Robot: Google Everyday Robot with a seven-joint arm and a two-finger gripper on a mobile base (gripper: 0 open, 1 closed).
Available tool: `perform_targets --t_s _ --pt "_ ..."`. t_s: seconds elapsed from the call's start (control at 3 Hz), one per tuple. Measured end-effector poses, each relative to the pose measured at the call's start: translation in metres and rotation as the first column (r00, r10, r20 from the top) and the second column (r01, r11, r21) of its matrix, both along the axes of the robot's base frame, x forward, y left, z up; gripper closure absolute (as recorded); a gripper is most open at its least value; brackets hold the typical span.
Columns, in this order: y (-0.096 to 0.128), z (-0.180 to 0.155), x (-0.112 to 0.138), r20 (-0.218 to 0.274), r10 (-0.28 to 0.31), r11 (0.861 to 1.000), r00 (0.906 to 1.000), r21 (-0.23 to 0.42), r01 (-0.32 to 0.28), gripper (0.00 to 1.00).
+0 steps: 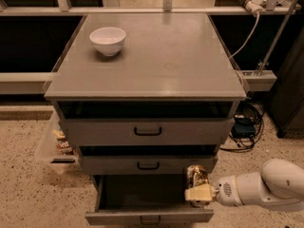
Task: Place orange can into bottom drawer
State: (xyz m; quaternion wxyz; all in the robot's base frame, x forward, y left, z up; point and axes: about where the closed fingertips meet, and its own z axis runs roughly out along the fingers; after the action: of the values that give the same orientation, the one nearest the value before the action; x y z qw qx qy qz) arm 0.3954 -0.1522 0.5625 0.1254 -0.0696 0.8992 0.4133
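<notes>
Holds can (196, 175) in gripper (200, 194), jaws clamped on it, at right end of open btm drawer (137, 194). Looks abt halfway: pickup done, lowering & release left to do.

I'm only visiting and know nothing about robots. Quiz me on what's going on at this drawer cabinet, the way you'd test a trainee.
1. What stands on the cabinet top?
2. True or false: the bottom drawer is closed.
3. Where is the orange can?
A. resting on the cabinet top
B. held by the gripper over the bottom drawer's right side
C. lying flat inside the bottom drawer

Key:
1. A white bowl, near the back left corner.
2. False, it is pulled open.
3. B.
</notes>
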Motion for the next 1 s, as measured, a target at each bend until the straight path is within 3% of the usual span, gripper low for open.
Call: perform_targets --t_s 0.33,1.0 --pt "-0.012 -0.055 -0.002 -0.070 -0.075 0.997 0.9947 0.029 0.077 1.00" --pt "-0.011 -0.072 -0.004 -0.110 -0.084 0.995 0.9903 0.044 0.090 1.00"
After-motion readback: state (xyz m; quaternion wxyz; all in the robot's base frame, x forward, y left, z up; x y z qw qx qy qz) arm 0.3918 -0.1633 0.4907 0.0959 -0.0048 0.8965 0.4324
